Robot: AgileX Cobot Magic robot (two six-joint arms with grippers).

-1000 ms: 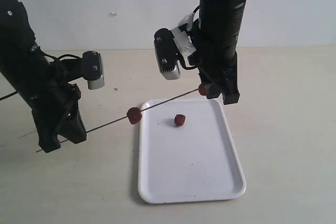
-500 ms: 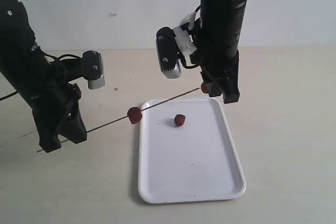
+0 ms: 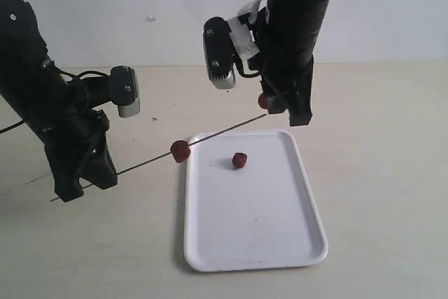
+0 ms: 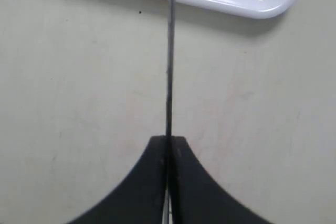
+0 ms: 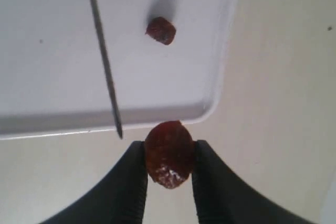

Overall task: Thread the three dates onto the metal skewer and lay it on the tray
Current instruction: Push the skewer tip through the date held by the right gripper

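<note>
The left end effector (image 4: 169, 142) was clamped fully shut on the near end of the metal skewer (image 3: 143, 164), its two black fingers pressed flat together with the rod pinched between them. From that grip, the thin grey rod slanted up and to the right across the pale tabletop (image 3: 385, 173), and its free tip hung in the air over the far edge of the white tray (image 3: 252, 236).

The right end effector (image 5: 169, 156) was mostly shut and gripped one date (image 3: 264, 101), the wrinkled reddish-brown lump squeezed between both fingers and raised above the tray's far rim. In the right wrist view, the skewer's point lay just beside this fruit and did not touch it.

A second date (image 3: 180, 150) was already threaded onto the rod, roughly midway along it, and hung just outside the tray's far left corner, clear of the tabletop. A third date (image 3: 239, 160) lay loose on the tray's flat bottom, in its far half and nearer the left rim, apart from the skewer. The tray itself sat flat on the tabletop between the two black arms.
</note>
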